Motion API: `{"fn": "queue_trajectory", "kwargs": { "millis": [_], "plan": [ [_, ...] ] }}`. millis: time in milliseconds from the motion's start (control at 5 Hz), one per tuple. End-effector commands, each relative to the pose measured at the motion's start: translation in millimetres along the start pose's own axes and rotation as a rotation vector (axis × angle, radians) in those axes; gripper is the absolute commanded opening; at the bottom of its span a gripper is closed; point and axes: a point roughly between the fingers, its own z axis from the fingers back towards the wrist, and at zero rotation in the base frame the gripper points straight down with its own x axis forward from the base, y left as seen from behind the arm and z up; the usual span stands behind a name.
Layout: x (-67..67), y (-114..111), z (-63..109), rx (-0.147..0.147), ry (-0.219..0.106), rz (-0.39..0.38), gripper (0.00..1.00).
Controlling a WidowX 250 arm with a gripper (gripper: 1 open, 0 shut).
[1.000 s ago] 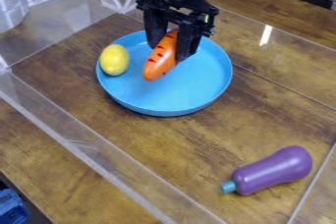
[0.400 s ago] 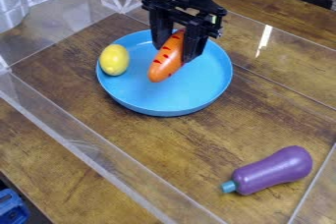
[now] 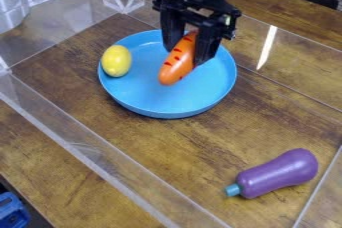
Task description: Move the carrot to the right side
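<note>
Since the whole job plays out across the wooden desk, I judge the step in hand to be a carry: off the plate and over to the right, which I take as right in my view. The arm enters from the top edge, so its upper part is cut off from me. Its black hand is closed narrow around the top end of the carrot, above the blue plate. I'd raise it straight up a little before going sideways, so the low end clears the plate's right rim, then travel slowly and steadily. Down by the lower right lies the purple eggplant; I'd set down on the bare wood above it, well apart, and let go only once the load is resting.

The orange carrot itself slants, upper end between the fingers, lower end free over the plate. Held by one end, it could swing or twist if I rush. The fingers cover its top, so I can't see how deep the grip is or any leaves, nor can I tell whether its tip touches the plate. The yellow lemon sits at the plate's left edge and needs no contact. A blue scrap in the bottom-left corner is too cropped to name.
</note>
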Motion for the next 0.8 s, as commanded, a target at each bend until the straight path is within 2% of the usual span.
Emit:
{"fn": "queue_trajectory", "kwargs": {
  "millis": [0,600],
  "plan": [
    [6.7,-7.5,36.9,0.003,-0.11,-0.022,0.0],
    [6.3,-17.3,38.5,0.002,-0.092,-0.028,0.0]
  ]
}}
